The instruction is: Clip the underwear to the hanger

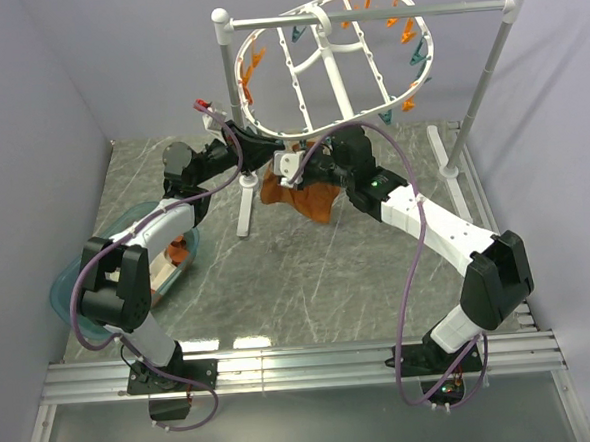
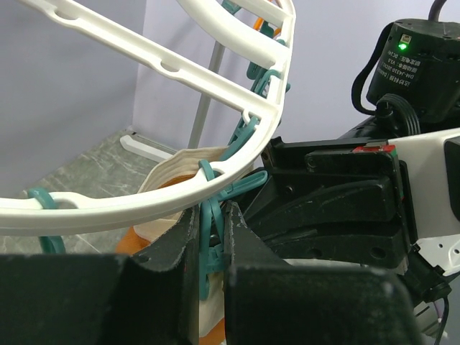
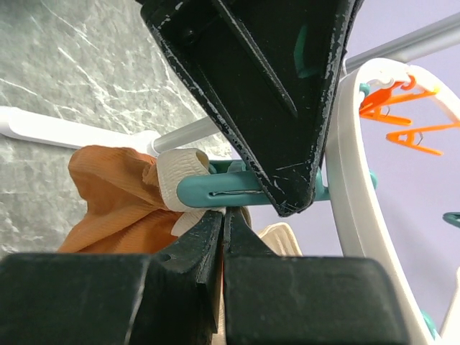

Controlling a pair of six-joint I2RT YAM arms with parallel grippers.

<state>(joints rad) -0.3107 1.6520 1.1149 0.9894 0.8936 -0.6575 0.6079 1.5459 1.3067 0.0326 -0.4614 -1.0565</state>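
Note:
The white oval hanger (image 1: 347, 88) hangs tilted from the pole. Below its near rim hangs the rust-orange underwear (image 1: 309, 202). My left gripper (image 1: 271, 154) is shut on a teal clothespin (image 2: 210, 241) under the hanger rim (image 2: 144, 205). My right gripper (image 1: 307, 167) is shut on the underwear's cream waistband, just beneath that clothespin (image 3: 215, 190). In the right wrist view the waistband (image 3: 176, 169) folds around the pin's tip, and the orange fabric (image 3: 115, 201) bunches to the left. Whether the pin bites the fabric is not visible.
The grey-white pole stand (image 1: 487, 79) carries the hanger; one foot post (image 1: 244, 199) stands just left of the underwear. A teal basin (image 1: 79, 294) with other garments (image 1: 177, 253) lies at the left, under the left arm. Orange and teal pins ring the far rim (image 1: 409, 44).

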